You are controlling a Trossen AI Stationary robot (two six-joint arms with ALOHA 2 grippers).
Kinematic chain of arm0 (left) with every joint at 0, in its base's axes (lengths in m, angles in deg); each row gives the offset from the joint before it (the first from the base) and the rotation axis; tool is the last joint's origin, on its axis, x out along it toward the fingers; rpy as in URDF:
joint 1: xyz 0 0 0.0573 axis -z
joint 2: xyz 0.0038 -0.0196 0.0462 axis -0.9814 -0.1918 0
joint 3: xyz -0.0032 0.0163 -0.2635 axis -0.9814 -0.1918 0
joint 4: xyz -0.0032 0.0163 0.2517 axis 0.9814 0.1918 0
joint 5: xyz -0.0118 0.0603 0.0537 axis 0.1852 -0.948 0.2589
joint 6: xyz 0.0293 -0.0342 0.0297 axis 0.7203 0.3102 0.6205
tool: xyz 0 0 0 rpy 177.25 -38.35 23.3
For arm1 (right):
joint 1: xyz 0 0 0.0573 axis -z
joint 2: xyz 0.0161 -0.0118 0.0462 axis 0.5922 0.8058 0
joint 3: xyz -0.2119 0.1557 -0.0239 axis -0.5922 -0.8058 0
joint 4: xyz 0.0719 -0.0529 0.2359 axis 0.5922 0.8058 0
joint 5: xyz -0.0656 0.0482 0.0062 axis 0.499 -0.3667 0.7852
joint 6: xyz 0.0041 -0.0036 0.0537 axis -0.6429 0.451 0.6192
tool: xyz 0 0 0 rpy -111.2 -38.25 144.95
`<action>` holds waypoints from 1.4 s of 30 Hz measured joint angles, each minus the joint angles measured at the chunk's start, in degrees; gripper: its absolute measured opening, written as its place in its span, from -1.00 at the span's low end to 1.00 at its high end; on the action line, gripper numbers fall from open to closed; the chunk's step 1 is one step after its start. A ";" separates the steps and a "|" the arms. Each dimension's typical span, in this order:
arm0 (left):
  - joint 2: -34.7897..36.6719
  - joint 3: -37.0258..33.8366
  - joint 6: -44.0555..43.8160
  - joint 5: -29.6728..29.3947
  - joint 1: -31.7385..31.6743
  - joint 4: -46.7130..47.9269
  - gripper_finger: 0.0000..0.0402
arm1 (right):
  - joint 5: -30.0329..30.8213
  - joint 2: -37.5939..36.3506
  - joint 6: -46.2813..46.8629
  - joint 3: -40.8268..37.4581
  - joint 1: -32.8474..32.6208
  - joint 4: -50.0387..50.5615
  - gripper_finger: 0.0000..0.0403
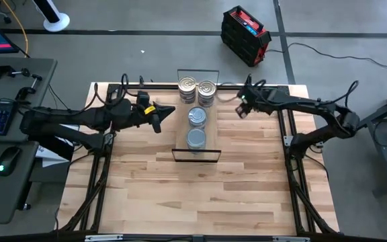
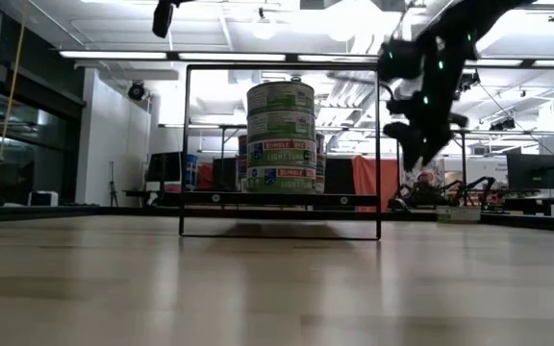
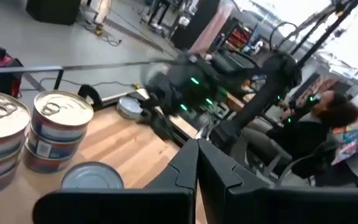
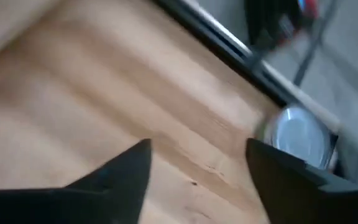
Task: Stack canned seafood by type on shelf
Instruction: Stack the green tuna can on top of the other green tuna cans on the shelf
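Jaws spread on the right gripper [image 1: 242, 109], nothing between them, hovering low over the surface [image 1: 180, 195] just beside the far right edge of the shelf [image 1: 211, 145]. Jaws pressed together and empty on the left gripper [image 1: 158, 122], parked above the surface just left of the shelf.

Progress, as a judgement: mostly done, one tin apparently left.
- Sorted by type already: silver-gold lids at the far end of the shelf, blue-grey tops at the middle and near end.
- Still off the shelf: one loose tin [image 4: 298, 144] with a pale top, sitting on the surface near the far edge rail, off to the right of the right gripper's open fingers in its wrist view. Not touched yet. Hidden under that arm from above.
- Probably left to do: grab that tin, set it on a blue-grey stack.

Counts:
- Stacks on the shelf, from above: four.
- Silver-gold stacks: two, side by side, left stack [image 1: 188, 86] and right stack [image 1: 206, 88].
- Blue-grey stacks: two in a line, middle stack [image 1: 197, 116] and near stack [image 1: 196, 139].
- Near stack in the low view [image 2: 280, 135]: four tins high.
- Silver-gold stacks in the left wrist view: at least two tiers on one, three on the other, lower tiers cut off.
- Middle stack height: cannot tell, hidden behind the near one.
- Loose tins off the shelf: one visible.
- Total tins: cannot tell exactly.
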 joint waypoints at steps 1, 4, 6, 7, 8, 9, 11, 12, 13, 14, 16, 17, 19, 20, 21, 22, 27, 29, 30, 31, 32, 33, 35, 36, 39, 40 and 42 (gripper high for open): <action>0.01 0.00 0.07 0.23 0.23 0.33 -1.00 | -0.35 0.00 3.75 -1.05 2.33 -1.15 0.16; -0.01 0.00 0.19 1.46 0.61 1.13 -1.00 | -0.07 0.02 12.37 -3.23 8.84 -3.06 -0.27; -0.01 0.00 0.59 2.16 0.61 1.62 -1.00 | 0.87 0.02 15.76 -4.38 12.86 -5.27 -0.64; -0.01 0.00 1.00 2.33 0.61 1.86 -1.00 | 0.90 0.02 16.90 -4.99 14.83 -6.76 -0.82; -0.01 0.00 1.49 2.37 0.61 1.92 -1.00 | 0.52 0.04 17.59 -5.66 16.53 -8.70 -0.90; -0.03 0.00 1.83 2.39 0.59 1.91 -1.00 | 0.16 0.30 19.26 -6.14 18.11 -10.47 -0.92; 0.45 0.00 2.05 2.44 0.59 2.05 -1.00 | 0.14 1.69 23.18 -6.32 20.22 -12.32 -0.89; 0.74 0.00 2.08 2.44 0.59 2.07 -1.00 | 1.03 2.60 24.30 -6.34 21.14 -12.47 -0.90; 1.11 0.00 2.14 2.44 0.59 2.00 -1.00 | 2.04 3.56 25.37 -6.37 21.89 -12.51 -0.94; 1.63 0.00 2.14 2.57 0.59 2.17 -1.00 | 2.37 4.58 26.38 -6.37 22.76 -12.69 -0.97; 3.04 0.00 2.14 3.36 0.65 2.78 -1.00 | 1.86 6.68 28.56 -6.37 24.33 -13.13 -0.98; 3.86 0.00 2.13 3.47 0.83 2.99 -1.00 | 1.85 7.67 29.88 -6.37 24.90 -13.34 -0.97; 5.73 0.02 2.12 3.59 1.29 4.35 -1.00 | 2.66 9.06 30.80 -6.41 25.13 -15.52 -0.98; 6.54 0.02 2.01 3.60 1.53 5.00 -1.00 | 2.58 9.74 31.11 -6.35 25.09 -17.02 -0.99; 7.29 0.02 1.89 3.60 1.84 5.30 -1.00 | 2.44 10.49 31.40 -6.35 25.29 -18.11 -0.99; 8.06 0.02 1.70 3.60 2.16 5.91 -1.00 | 2.29 11.22 31.67 -6.35 25.54 -18.45 -0.99; 10.75 0.02 1.63 3.35 3.39 7.66 -1.00 | 5.01 13.48 33.16 -4.71 25.81 -17.03 -1.00; 11.33 0.02 1.67 3.34 3.81 9.18 -1.00 | 4.92 13.99 33.16 -4.58 25.70 -16.05 -1.00; 11.51 0.02 1.66 3.31 4.02 9.98 -1.00 | 5.02 14.11 33.12 -4.52 25.76 -16.07 -1.00; 11.62 0.02 1.64 3.30 4.27 10.96 -1.00 | 5.10 14.14 32.91 -4.45 25.78 -16.08 -1.00; 11.67 0.02 1.57 3.26 4.54 12.03 -1.00 | 5.00 14.14 32.17 -4.42 25.82 -15.94 -1.00; 11.67 0.02 1.50 3.26 4.77 13.13 -1.00 | 4.62 14.14 31.71 -4.42 25.82 -15.59 -1.00; 11.57 0.02 1.31 3.28 5.19 14.98 -1.00 | 3.28 14.16 30.25 -4.42 25.54 -14.82 -1.00; 11.57 0.02 1.31 3.27 5.37 15.82 -1.00 | 2.60 14.16 29.18 -4.42 25.38 -14.43 -1.00; 11.57 0.02 1.30 3.27 5.85 17.64 -1.00 | 0.88 14.16 26.75 -4.42 24.93 -13.19 -1.00; 11.57 0.02 1.28 3.27 5.93 18.14 -1.00 | 0.27 14.16 25.82 -4.39 24.91 -12.94 -1.00; 11.57 0.02 1.32 3.27 6.09 18.43 -1.00 | -1.01 14.11 24.18 -4.28 24.86 -12.18 -1.00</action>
